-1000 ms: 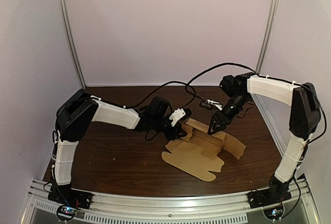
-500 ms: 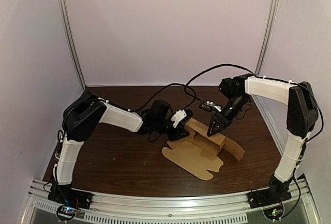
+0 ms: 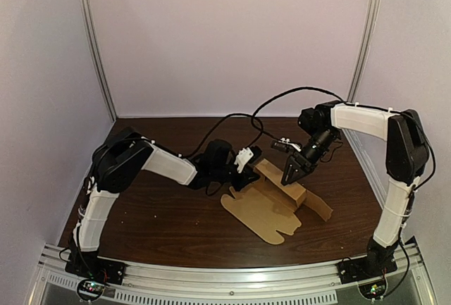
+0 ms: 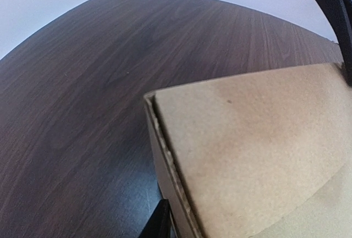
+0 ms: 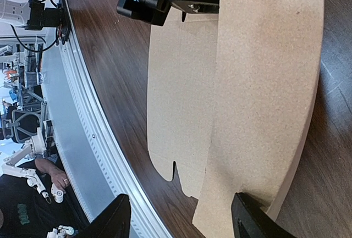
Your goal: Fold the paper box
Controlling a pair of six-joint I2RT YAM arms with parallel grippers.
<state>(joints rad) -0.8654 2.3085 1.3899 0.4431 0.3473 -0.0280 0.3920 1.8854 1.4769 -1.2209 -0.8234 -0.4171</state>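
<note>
Folding midway: dark wooden table (image 3: 155,213) bore half-formed cardboard box (image 3: 276,199) at centre, long lid flap lying flat toward near edge. Right gripper (image 3: 290,173), fingers apart, hung over raised far wall. Left gripper (image 3: 245,172) sat against box's left corner, grip impossible to tell. Next move likely: press wall down, then raise flap.

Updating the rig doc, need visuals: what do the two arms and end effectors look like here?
Both match: the left arm and right arm have white covers over the links and black joints. The left end effector and right end effector are black; the left carries a white piece near the wrist. Thin black cables loop off the wrists. Small lights glow at the bases.
</note>
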